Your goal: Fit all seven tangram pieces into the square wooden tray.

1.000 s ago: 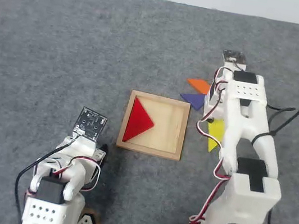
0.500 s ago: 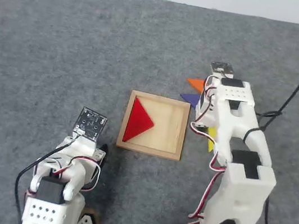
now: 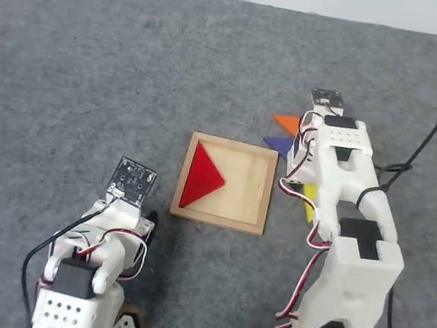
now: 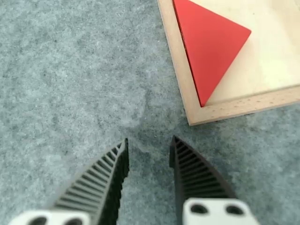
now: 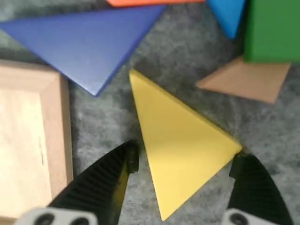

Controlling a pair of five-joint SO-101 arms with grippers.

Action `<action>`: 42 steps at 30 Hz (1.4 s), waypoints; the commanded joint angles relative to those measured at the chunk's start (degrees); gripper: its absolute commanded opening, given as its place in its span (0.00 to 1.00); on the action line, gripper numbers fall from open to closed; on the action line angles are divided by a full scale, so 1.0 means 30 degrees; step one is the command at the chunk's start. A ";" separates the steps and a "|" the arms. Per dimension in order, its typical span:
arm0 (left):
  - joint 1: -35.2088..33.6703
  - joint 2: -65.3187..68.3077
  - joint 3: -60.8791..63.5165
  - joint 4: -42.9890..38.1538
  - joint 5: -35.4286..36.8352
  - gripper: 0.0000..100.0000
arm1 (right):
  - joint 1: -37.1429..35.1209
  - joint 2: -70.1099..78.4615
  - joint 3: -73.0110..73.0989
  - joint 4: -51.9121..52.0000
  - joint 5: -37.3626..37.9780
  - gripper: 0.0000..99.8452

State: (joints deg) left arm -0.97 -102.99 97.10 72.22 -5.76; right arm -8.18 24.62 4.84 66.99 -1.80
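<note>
The right end effector (image 5: 185,157) straddles the yellow triangle (image 5: 178,140), fingers spread.

Seven tangram pieces (image 5: 180,145), one tray (image 3: 222,217)

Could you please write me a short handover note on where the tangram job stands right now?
Left gripper: open, holding nothing, over the grey mat just off a corner of the tray.
Right gripper: open, one finger on each side of the yellow triangle, not closed on it.
Done: the red triangle lies flat in the tray against one rim.
Left: six pieces on the mat beside the tray: the yellow triangle, dark blue triangle, orange piece, light blue piece, green piece and tan piece.
</note>
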 commanded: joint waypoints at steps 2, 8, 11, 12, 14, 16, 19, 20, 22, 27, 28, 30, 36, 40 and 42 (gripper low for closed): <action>-0.0088 -0.0381 -0.0190 0.0059 0.0147 0.14 | 0.0308 -0.0220 -0.0586 -0.0220 0.1172 0.31; -0.0088 -0.0381 -0.0190 0.0059 0.0147 0.14 | 0.0308 -0.0278 -0.1758 0.0923 0.2930 0.31; -0.0088 -0.0381 -0.0190 0.0059 0.0147 0.14 | 0.0337 -0.0220 -0.2579 0.1333 0.3722 0.31; -0.0088 -0.0381 -0.0190 0.0059 0.0147 0.14 | 0.0337 -0.0190 -0.2755 0.1304 0.3927 0.31; -0.0088 -0.0381 -0.0190 0.0059 0.0147 0.14 | 0.0337 -0.0190 -0.2989 0.1275 0.4659 0.31; -0.0088 -0.0381 -0.0190 0.0059 0.0147 0.14 | 0.0337 -0.0103 -0.3018 0.1275 0.5275 0.32; -0.0088 -0.0381 -0.0190 0.0059 0.0147 0.14 | 0.0337 0.0454 -0.3048 0.1421 0.5480 0.36; -0.0088 -0.0381 -0.0190 0.0059 0.0147 0.14 | 0.0337 0.0747 -0.3048 0.1421 0.5480 0.37; -0.0088 -0.0381 -0.0190 0.0059 0.0147 0.14 | 0.0630 0.1275 -0.3048 0.1421 0.5480 0.40; -0.0088 -0.0381 -0.0190 0.0059 0.0147 0.14 | 0.1128 0.2007 -0.3077 0.1245 0.5480 0.41; -0.0088 -0.0381 -0.0190 0.0059 0.0147 0.14 | 0.1128 0.2125 -0.3077 0.1011 0.5480 0.41; -0.0088 -0.0381 -0.0190 0.0059 0.0147 0.14 | 0.1040 0.2095 -0.3077 0.0835 0.5451 0.41; -0.0088 -0.0381 -0.0190 0.0059 0.0147 0.14 | 0.0689 0.2125 -0.2960 0.0923 0.5275 0.26; -0.0088 -0.0381 -0.0190 0.0059 0.0147 0.14 | 0.0718 0.2125 -0.2960 0.1011 0.5275 0.22; -0.0088 -0.0381 -0.0190 0.0059 0.0147 0.14 | 0.0747 0.2125 -0.2960 0.1216 0.4923 0.22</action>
State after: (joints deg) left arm -0.97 -102.99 97.10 72.22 -5.76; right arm -5.80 30.77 -3.34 70.33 13.85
